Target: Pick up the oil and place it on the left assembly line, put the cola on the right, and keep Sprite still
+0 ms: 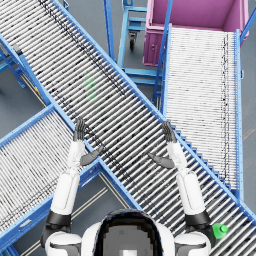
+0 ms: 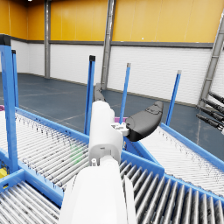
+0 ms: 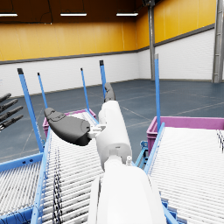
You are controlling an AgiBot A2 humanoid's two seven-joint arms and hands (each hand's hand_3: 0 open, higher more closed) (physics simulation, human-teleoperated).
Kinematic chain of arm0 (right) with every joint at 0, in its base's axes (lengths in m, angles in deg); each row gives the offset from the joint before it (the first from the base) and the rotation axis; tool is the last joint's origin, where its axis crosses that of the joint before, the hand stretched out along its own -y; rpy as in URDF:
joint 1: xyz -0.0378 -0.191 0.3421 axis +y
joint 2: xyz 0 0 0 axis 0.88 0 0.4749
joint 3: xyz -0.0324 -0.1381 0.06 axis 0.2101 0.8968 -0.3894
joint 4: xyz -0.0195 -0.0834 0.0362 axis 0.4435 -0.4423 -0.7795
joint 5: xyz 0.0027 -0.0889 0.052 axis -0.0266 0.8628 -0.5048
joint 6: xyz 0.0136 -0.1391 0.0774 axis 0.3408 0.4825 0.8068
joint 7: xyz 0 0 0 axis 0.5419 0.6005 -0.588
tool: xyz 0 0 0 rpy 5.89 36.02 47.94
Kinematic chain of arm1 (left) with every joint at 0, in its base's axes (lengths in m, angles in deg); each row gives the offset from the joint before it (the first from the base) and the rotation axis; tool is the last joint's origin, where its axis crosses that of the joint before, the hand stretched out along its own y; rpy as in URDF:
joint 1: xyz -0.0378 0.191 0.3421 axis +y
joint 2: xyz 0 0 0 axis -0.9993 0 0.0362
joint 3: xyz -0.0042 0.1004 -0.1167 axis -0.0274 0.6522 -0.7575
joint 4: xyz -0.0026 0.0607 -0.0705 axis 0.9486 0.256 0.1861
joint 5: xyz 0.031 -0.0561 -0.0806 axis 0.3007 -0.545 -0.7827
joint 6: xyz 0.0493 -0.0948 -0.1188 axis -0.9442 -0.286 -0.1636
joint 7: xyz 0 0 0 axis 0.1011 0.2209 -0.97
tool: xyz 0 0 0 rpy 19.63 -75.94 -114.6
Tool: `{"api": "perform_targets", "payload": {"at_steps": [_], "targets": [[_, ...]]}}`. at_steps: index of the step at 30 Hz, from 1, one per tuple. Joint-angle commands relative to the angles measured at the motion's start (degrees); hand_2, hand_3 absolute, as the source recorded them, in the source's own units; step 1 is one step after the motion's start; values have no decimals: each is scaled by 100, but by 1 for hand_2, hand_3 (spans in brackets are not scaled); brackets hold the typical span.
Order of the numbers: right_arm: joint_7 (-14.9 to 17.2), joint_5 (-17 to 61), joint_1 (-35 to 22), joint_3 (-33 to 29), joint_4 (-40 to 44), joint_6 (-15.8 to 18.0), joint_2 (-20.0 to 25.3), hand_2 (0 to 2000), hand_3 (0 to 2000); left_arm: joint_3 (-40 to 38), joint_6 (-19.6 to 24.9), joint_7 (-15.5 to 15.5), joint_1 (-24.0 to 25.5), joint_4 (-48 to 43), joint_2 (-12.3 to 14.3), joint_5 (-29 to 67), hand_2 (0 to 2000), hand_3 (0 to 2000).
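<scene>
Both hands hover open over the long diagonal roller conveyor [image 1: 125, 115]. My left hand [image 1: 82, 145] hangs near the conveyor's left rail, and the left wrist view shows it [image 2: 142, 120] holding nothing. My right hand [image 1: 167, 147] is over the rollers near the right rail, and the right wrist view shows it [image 3: 70, 124] also holding nothing. A faint, blurred green bottle shape [image 1: 90, 86] lies on the rollers further up the belt, seen again as a green smear [image 2: 77, 155]. A green-capped bottle [image 1: 220, 230] sits on the belt beside my right elbow. No oil or cola shows.
The left roller line [image 1: 30, 160] branches off at the lower left. The right roller line [image 1: 202, 90] runs at the upper right and ends at a pink bin [image 1: 195, 15]. Blue rails and upright posts [image 2: 90, 94] edge every belt.
</scene>
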Motion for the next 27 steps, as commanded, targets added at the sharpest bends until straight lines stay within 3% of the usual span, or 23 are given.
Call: {"api": "perform_targets", "payload": {"at_steps": [1,27], "targets": [[0,0,0,0,0,0,0,0,0,0,0,0,0,0,0,0,0,0],[0,0,0,0,0,0,0,0,0,0,0,0,0,0,0,0,0,0]]}}
